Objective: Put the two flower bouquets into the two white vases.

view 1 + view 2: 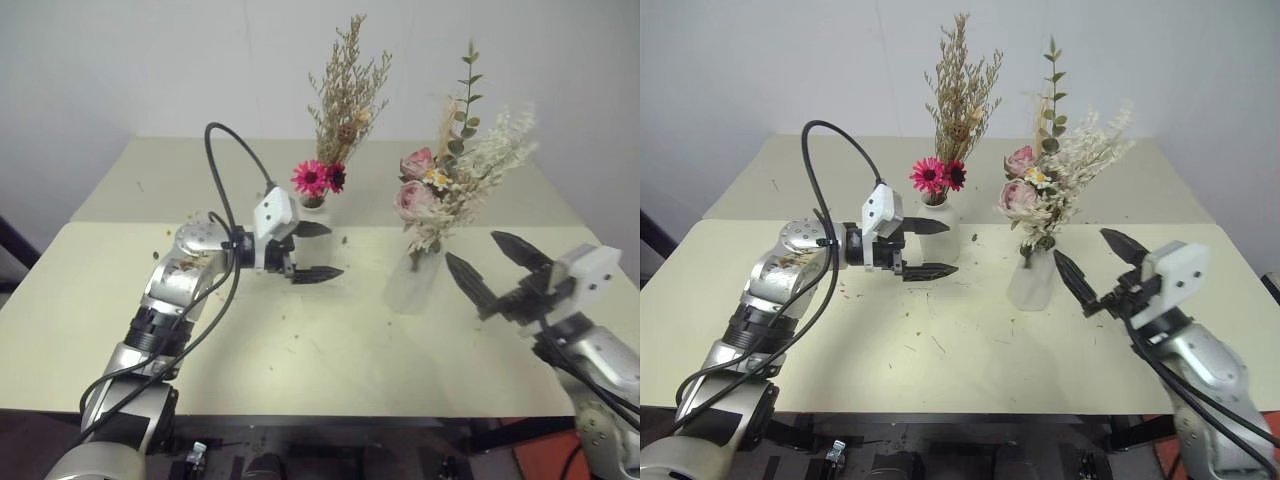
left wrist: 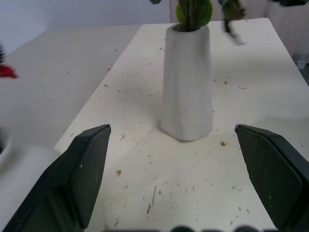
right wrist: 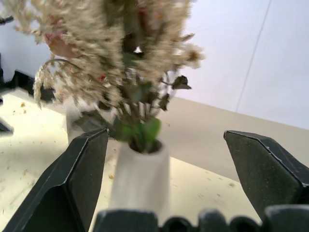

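Two white vases are seen mid-bench, each filled: the bottle vase (image 1: 938, 232) with the dried-grass bundle (image 1: 956, 95), just beside the wide-spread left claw (image 1: 930, 248); the cylinder vase (image 1: 1032, 278) with the rose bunch (image 1: 1055, 175), near the wide-spread, empty right claw (image 1: 1098, 263). Its green stems at the rim are shown in the right wrist view.

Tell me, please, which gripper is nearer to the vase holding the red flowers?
Left. The open left gripper is just beside that vase; the open right gripper sits beyond the other vase.
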Tool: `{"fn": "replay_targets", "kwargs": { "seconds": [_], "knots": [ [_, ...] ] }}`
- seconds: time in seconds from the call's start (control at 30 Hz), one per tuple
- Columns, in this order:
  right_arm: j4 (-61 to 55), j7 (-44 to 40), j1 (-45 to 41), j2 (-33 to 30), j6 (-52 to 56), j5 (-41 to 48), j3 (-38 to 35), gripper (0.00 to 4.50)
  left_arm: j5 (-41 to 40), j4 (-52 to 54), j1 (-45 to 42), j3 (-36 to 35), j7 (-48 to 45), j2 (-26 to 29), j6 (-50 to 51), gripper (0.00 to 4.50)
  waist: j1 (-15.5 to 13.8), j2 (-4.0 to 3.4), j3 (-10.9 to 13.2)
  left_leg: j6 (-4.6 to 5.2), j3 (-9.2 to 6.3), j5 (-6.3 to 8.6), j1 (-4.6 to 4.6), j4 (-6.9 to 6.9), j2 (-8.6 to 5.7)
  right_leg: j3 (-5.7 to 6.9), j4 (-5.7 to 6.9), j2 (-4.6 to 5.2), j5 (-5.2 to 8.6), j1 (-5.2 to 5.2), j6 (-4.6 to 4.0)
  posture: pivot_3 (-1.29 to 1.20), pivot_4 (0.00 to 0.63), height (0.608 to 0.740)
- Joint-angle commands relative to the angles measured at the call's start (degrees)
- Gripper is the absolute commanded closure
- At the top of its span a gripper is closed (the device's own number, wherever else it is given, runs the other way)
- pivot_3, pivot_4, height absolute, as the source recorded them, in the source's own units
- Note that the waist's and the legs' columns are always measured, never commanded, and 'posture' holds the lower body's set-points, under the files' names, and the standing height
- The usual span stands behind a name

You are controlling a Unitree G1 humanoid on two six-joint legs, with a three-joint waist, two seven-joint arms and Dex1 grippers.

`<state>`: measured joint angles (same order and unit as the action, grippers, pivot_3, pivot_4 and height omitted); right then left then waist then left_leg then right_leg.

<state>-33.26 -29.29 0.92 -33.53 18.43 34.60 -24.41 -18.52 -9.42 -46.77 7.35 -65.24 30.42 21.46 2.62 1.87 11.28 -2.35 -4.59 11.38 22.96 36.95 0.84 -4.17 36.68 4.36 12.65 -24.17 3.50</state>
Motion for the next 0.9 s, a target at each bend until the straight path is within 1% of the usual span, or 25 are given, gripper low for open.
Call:
{"fn": "replay_targets", "kwargs": {
  "seconds": [0.03,0.17,0.27,0.37,0.47,0.53,0.57,0.63,0.7,0.77,0.8,0.9],
  "knots": [
    [-2.11,-4.71,2.35,-4.29,0.25,4.13,-7.55,0.03,-2.74,2.98,0.61,-5.38,-0.09,3.15,0.37,0.00,0.03,0.00,0.00,0.00,0.01,0.00,-0.01,0.00,0.00,0.00,0.00,0.00,0.00,0.00,0.00,0.00,0.150,0.740],
    [-0.21,-10.68,5.99,-8.98,0.68,6.66,-13.42,0.03,-4.83,4.84,2.94,-9.14,-0.50,6.88,1.79,0.00,-0.01,0.00,0.00,0.00,0.01,0.00,-0.04,0.00,0.01,0.00,-0.01,0.00,0.01,0.04,0.00,0.00,0.150,0.740],
    [1.89,-16.29,8.80,-12.54,1.31,8.18,-17.81,0.03,-8.26,7.17,6.27,-14.31,-1.55,9.95,2.32,0.00,-0.04,0.01,0.00,0.00,0.02,0.00,-0.06,0.00,0.02,0.00,-0.02,0.01,0.02,0.08,0.00,0.00,0.150,0.740],
    [3.91,-18.47,9.33,-15.87,3.02,8.97,-20.08,0.03,-11.59,8.74,8.52,-18.60,-2.40,12.23,2.54,0.00,-0.03,0.01,0.00,0.00,0.03,0.00,-0.05,0.01,0.04,0.00,-0.03,0.00,0.02,0.06,0.00,0.00,0.150,0.740],
    [5.54,-20.18,9.53,-17.48,3.75,8.11,-20.20,0.03,-12.62,10.08,10.98,-20.49,-1.88,14.40,3.49,0.00,-0.16,0.02,-0.01,0.00,0.03,0.00,-0.09,0.01,0.04,0.01,-0.03,0.00,0.03,0.11,-0.01,0.00,0.150,0.740],
    [6.42,-21.35,10.02,-18.25,4.24,7.29,-19.65,0.03,-12.80,11.40,12.44,-21.26,0.56,14.92,5.17,0.00,-0.18,0.02,-0.01,0.00,0.04,0.00,-0.11,0.01,0.04,0.01,-0.04,0.01,0.05,0.14,-0.02,0.00,0.150,0.740],
    [6.86,-21.96,10.22,-18.66,4.52,6.96,-19.44,0.03,-13.30,11.92,12.71,-21.66,1.74,14.85,6.53,0.00,-0.24,0.02,-0.01,0.00,0.04,0.00,-0.11,0.01,0.03,0.01,-0.05,0.01,0.05,0.14,-0.02,0.00,0.150,0.740],
    [7.83,-22.78,10.06,-19.01,3.74,5.49,-18.51,0.03,-13.75,12.82,13.01,-23.62,7.20,12.11,6.31,0.00,-0.45,0.03,-0.01,-0.01,0.04,0.00,-0.09,0.01,0.02,0.01,-0.05,0.03,0.05,0.13,-0.02,0.00,0.150,0.740],
    [9.46,-22.31,8.15,-19.41,3.20,4.21,-16.78,0.03,-13.99,13.22,12.94,-24.21,10.80,11.64,8.54,0.00,-0.47,0.09,-0.03,-0.01,0.03,0.00,-0.08,0.02,0.03,0.03,-0.07,0.02,0.04,0.14,-0.01,0.00,0.150,0.740],
    [10.57,-21.59,5.50,-19.93,3.46,3.33,-14.96,0.03,-16.82,13.76,13.37,-24.78,9.72,12.89,12.11,0.00,-0.18,0.10,-0.04,-0.01,0.03,0.00,-0.08,0.03,0.03,0.02,-0.07,0.02,0.04,0.13,-0.01,0.00,0.150,0.740],
    [10.81,-22.00,4.80,-20.06,3.45,3.10,-14.44,0.03,-17.52,14.42,13.67,-25.33,10.57,12.60,12.59,0.00,-0.02,0.09,-0.04,-0.01,0.05,0.00,-0.10,0.03,0.03,0.00,-0.06,0.02,0.04,0.13,-0.01,0.00,0.150,0.740],
    [11.03,-22.85,4.13,-20.08,3.50,2.48,-13.90,0.03,-17.30,15.51,14.41,-25.14,12.34,12.56,12.68,0.00,-0.05,0.09,-0.04,0.00,0.04,0.00,-0.08,0.00,0.05,0.01,-0.03,-0.01,0.06,0.07,-0.03,0.00,0.150,0.740]
  ]
}}
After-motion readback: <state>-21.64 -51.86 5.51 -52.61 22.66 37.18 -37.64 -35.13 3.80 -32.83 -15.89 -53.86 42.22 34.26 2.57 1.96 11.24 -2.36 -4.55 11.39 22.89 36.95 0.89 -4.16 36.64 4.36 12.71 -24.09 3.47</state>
